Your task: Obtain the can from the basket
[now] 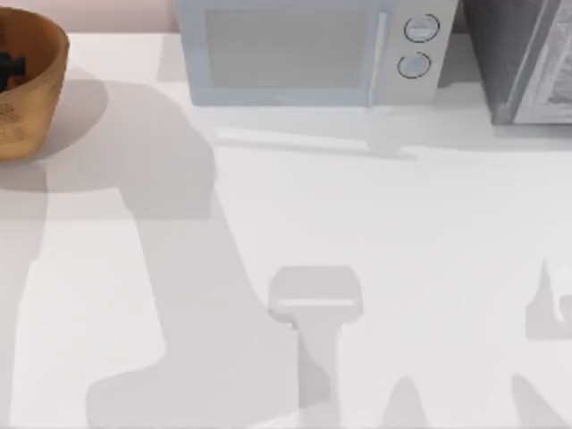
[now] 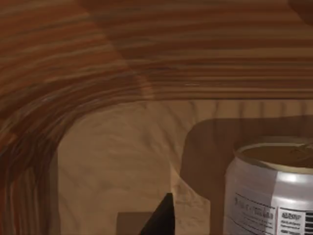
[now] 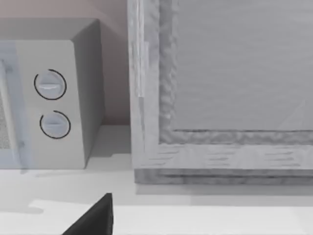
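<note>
My left hand [image 2: 159,218] was down inside the basket [image 1: 40,85] at the far left of the bench [image 1: 375,232], beside the can [image 2: 271,191], which stood upright on the basket floor. Its grip state I could not tell. I judged the grasp and lift remained. My right hand [image 3: 90,218] faced the grey cabinet.

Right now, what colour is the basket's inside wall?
Orange-brown with darker ribbed stripes, best in the left wrist view: basket.

silver can [image 2: 271,191] upright, inside brown basket [image 1: 40,89]
</note>
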Tool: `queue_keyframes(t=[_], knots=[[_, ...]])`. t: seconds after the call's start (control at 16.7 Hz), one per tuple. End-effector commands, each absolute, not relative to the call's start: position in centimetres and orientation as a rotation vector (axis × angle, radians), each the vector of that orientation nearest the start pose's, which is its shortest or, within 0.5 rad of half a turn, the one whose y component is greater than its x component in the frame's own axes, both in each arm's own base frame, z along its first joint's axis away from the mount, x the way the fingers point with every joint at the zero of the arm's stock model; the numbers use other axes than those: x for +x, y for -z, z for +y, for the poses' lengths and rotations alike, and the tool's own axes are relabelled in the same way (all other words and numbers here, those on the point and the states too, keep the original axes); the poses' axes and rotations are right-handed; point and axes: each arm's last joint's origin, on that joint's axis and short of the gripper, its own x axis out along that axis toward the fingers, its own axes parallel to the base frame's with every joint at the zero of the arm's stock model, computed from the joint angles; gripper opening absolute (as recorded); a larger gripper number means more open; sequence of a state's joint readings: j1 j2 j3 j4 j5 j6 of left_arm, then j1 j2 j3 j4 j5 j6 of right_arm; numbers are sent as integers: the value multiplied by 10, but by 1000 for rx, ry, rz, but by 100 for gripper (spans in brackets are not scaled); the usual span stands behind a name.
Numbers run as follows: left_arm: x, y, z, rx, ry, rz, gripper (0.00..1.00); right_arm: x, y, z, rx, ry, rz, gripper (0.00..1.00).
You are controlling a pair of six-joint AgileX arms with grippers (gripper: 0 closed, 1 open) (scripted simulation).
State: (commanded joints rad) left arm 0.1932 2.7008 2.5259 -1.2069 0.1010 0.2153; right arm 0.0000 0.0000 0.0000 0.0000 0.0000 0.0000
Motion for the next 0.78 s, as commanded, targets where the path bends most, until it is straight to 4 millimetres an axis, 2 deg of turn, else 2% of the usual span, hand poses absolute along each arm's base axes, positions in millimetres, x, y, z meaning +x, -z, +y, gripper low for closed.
queue_keyframes(t=[0.3, 0.78], knots=[[524, -132, 107, -27, 50, 1367, 2, 106, -160, -1, 0, 0, 0, 100], [524, -132, 107, -27, 50, 1367, 0, 106, -160, -1, 0, 0, 0, 100]])
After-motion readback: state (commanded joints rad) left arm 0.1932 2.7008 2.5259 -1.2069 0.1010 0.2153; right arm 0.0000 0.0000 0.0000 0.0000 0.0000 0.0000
